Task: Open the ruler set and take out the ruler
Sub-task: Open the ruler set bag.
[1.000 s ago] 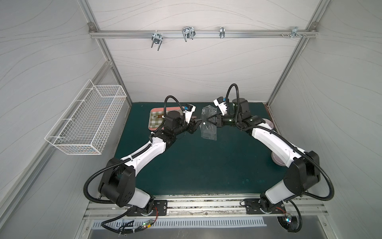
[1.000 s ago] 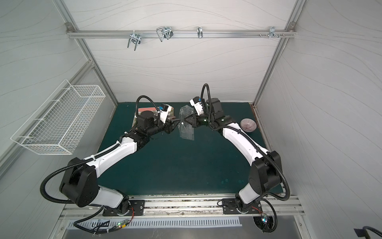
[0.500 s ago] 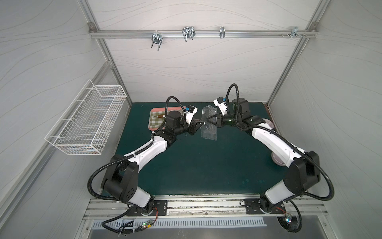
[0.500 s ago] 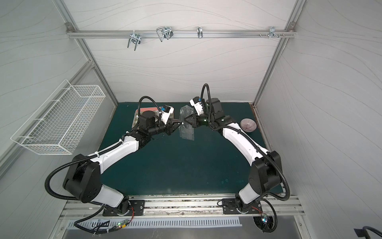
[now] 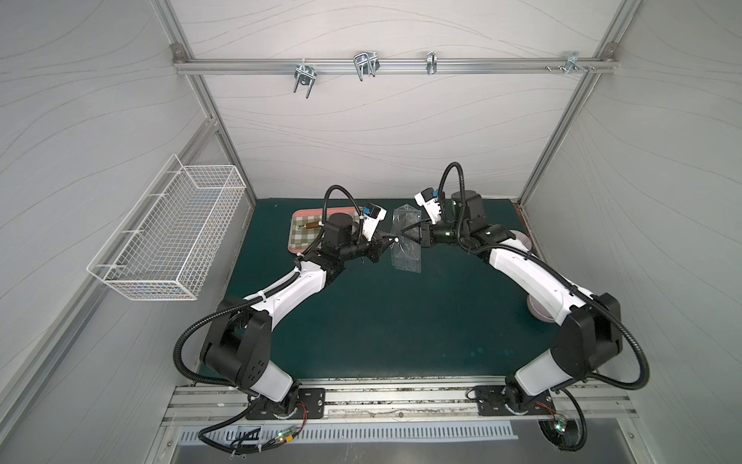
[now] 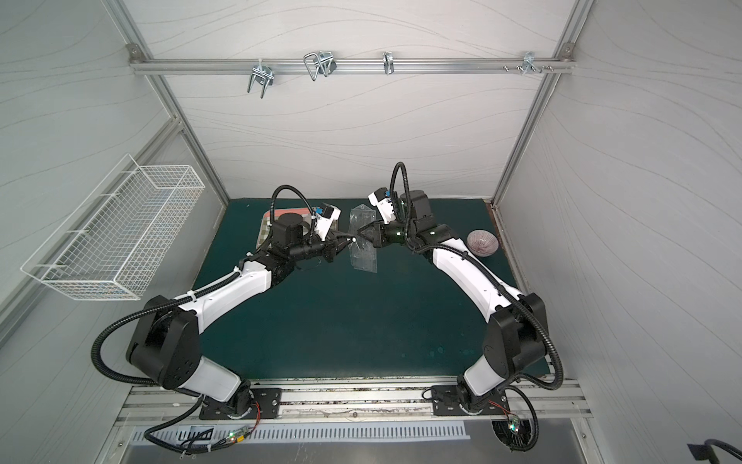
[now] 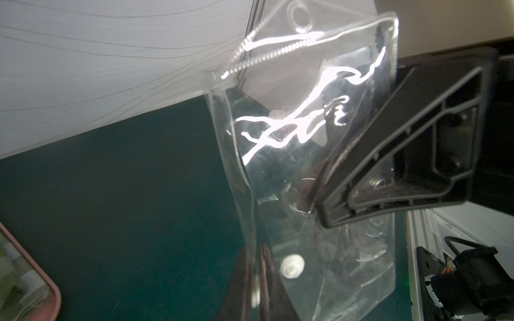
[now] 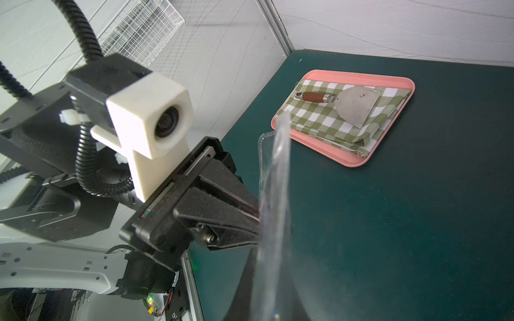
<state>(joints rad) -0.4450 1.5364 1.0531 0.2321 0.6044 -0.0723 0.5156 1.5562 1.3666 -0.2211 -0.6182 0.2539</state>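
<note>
One ruler set (image 5: 407, 253), left pincer (image 5: 392, 240), right pincer (image 5: 402, 232) (both gripping it)

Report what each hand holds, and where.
Both hold the ruler set: left hand pinches its edge beside the white snap button, right hand clamps it from the opposite side.

No readable text anywhere; faint marks on the ruler set (image 7: 306, 144) too blurred to read

Your two arms reach forward and bend inward. Your left claw (image 5: 390, 240) and right claw (image 5: 402, 234) face each other, both pinched closed onto the ruler set (image 5: 407, 259) between them.
</note>
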